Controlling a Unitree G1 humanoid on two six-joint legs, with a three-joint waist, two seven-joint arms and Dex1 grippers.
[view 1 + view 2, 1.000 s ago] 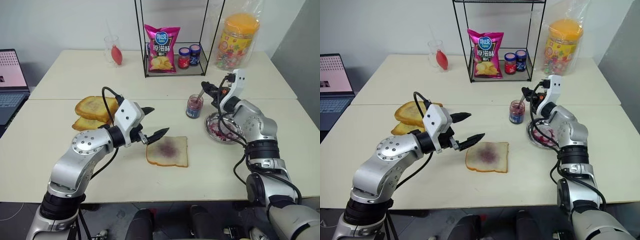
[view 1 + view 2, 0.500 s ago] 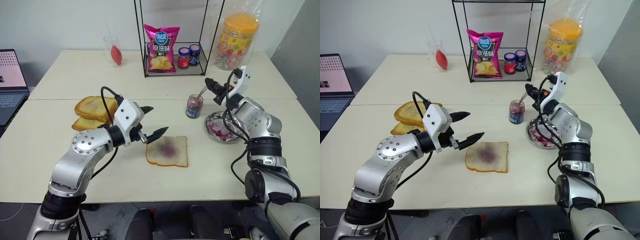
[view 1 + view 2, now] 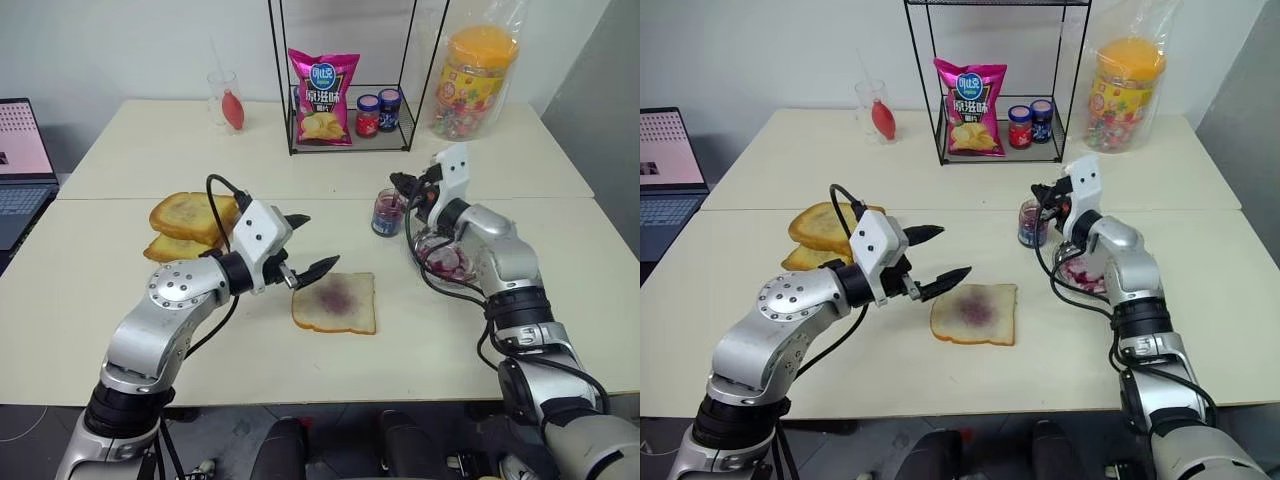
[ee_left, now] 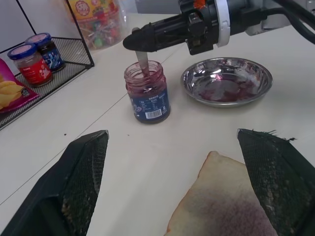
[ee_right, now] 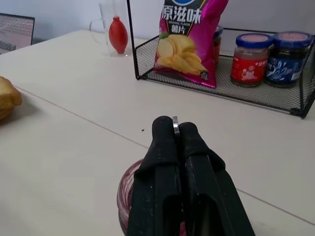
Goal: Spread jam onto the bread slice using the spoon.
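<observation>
Gripping the handle of the slim silver metal spoon [image 4: 142,63], the right gripper [image 4: 137,41] was closed tight just above the small clear glass jar of dark purple-red jam [image 4: 147,91], and the spoon's shaft ran straight down from the fingertips into the jar's open mouth. The jar stood upright on the pale cream worktop [image 3: 120,290], just beside the round steel dish [image 4: 226,81] smeared with purple streaks.

The left gripper [image 3: 303,245] hung above the worktop with its two black fingers spread wide and nothing between them, near the left edge of the pale white bread slice [image 3: 336,303]. That slice lay flat near the front middle of the worktop, a purple smear at its centre, well apart from the jar. Two golden-brown toasted slices [image 3: 188,224] were stacked behind the left arm.

At the back, a black wire rack [image 3: 345,120] held a pink crisp bag [image 3: 323,97] and two small labelled jars, one with a red label [image 3: 368,115] and one with a blue label [image 3: 390,109]. A large orange-lidded plastic tub of sweets [image 3: 474,82] stood beside it.
</observation>
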